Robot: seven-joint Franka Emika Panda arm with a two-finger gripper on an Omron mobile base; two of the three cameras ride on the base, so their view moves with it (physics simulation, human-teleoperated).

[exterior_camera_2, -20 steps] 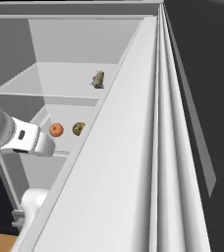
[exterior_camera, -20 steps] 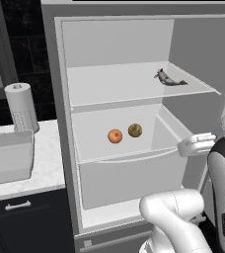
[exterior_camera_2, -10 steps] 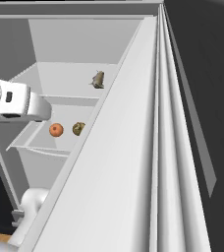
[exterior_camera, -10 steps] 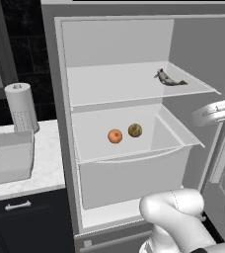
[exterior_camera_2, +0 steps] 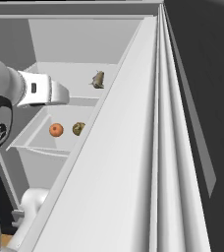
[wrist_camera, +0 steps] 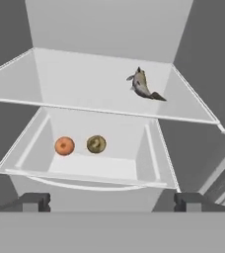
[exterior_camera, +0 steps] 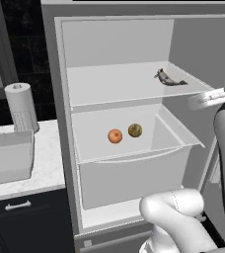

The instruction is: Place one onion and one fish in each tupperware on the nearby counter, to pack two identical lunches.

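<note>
I see one fish [wrist_camera: 143,86] lying on the fridge's upper shelf [exterior_camera: 119,84] toward its right side, and below it the orange onion [wrist_camera: 64,146] and the olive onion [wrist_camera: 96,144] sit side by side, just apart, in the open drawer [exterior_camera: 134,163]. Left of the fridge, a tupperware [exterior_camera: 8,158] rests on the marbled counter [exterior_camera: 48,165], with a paper towel roll [exterior_camera: 21,107] behind it against dark wall. My gripper [wrist_camera: 112,201] hangs in front of the shelves with its fingers spread wide and nothing between them, well apart from fish and onions. The tupperware's left edge is cut off in the left base view.
</note>
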